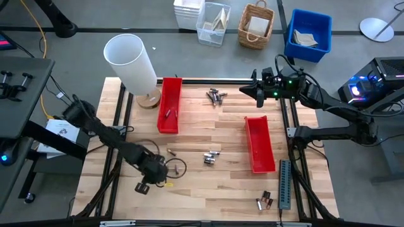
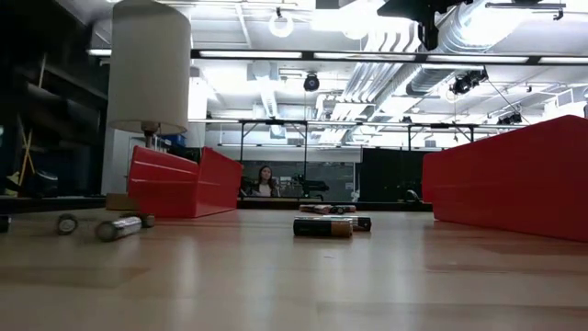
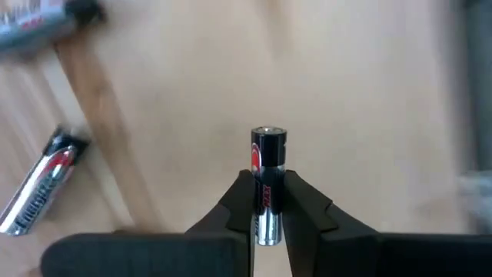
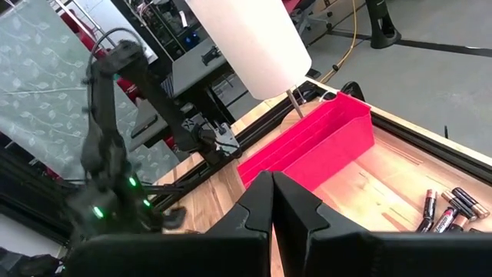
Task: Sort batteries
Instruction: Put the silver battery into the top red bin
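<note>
My left gripper (image 1: pixel 156 169) is over the table's near left part, pointing steeply down, and is shut on a black-and-silver battery (image 3: pixel 267 173). Two more batteries (image 3: pixel 37 192) (image 3: pixel 31 21) lie on the wood close by. Other batteries lie loose: one (image 1: pixel 169 152) near the left gripper, a small group mid-table (image 1: pixel 211 157), a group at the far side (image 1: pixel 216 96), and some near the front right (image 1: pixel 265 202). My right gripper (image 4: pixel 273 196) hangs shut and holding nothing, high over the far right corner (image 1: pixel 257 94). My left gripper pinches the battery's silver half (image 3: pixel 267 219) between its two fingers (image 3: pixel 240 201). The battery lies along the fingers, and its black end (image 3: pixel 269 138) sticks out beyond their tips. The fingers come from above, slanting down. The battery is clear of the table.
A red tray (image 1: pixel 169 104) stands at the far left beside a lamp with a white shade (image 1: pixel 129 62). A second red tray (image 1: pixel 260 144) stands right of centre. A grey ridged strip (image 1: pixel 285 184) lies along the right edge. Bare wood shows between the trays and along the front.
</note>
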`<action>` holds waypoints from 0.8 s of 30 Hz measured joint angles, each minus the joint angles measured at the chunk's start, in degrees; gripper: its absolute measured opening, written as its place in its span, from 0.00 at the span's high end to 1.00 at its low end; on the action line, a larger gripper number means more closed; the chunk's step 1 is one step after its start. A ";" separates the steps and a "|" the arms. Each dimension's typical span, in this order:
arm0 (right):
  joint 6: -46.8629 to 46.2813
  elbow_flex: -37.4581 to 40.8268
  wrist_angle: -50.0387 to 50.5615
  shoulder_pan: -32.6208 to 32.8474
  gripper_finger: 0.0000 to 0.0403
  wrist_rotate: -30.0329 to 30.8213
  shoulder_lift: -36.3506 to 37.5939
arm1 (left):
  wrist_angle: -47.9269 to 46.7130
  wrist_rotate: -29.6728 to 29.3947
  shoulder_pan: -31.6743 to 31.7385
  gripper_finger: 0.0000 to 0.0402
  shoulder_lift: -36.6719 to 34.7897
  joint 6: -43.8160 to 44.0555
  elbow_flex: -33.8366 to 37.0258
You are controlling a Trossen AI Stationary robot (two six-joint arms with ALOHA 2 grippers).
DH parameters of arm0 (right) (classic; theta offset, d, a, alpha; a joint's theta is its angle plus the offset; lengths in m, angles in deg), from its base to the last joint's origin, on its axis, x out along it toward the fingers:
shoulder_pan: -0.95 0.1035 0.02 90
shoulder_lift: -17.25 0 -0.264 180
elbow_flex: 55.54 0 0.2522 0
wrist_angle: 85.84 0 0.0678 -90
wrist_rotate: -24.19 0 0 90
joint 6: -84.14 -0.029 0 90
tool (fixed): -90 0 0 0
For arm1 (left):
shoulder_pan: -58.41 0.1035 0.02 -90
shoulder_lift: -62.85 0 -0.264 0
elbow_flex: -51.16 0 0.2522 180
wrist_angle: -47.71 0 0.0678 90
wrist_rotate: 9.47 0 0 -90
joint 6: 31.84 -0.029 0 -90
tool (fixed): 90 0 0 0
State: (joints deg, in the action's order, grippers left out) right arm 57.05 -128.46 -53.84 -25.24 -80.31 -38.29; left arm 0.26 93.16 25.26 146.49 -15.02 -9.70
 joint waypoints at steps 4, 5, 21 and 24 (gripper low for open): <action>-0.04 0.00 0.02 0.00 1.00 0.00 0.01 | -1.56 -4.72 2.59 0.93 -11.35 -0.08 -1.21; -0.04 0.00 0.02 0.00 1.00 0.00 -0.01 | -2.14 -9.21 4.00 0.93 -14.17 -0.08 -1.43; -1.42 0.00 -0.87 0.00 1.00 3.04 0.00 | -6.92 -32.53 43.49 0.80 -11.20 -22.04 -1.39; -1.42 0.00 -0.87 0.00 1.00 3.04 0.00 | -8.29 -31.79 45.62 0.69 -8.25 -22.05 -2.43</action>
State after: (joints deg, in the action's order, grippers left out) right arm 55.63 -128.46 -54.71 -25.24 -77.27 -38.29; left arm -8.02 61.37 70.88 138.24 -37.07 -12.13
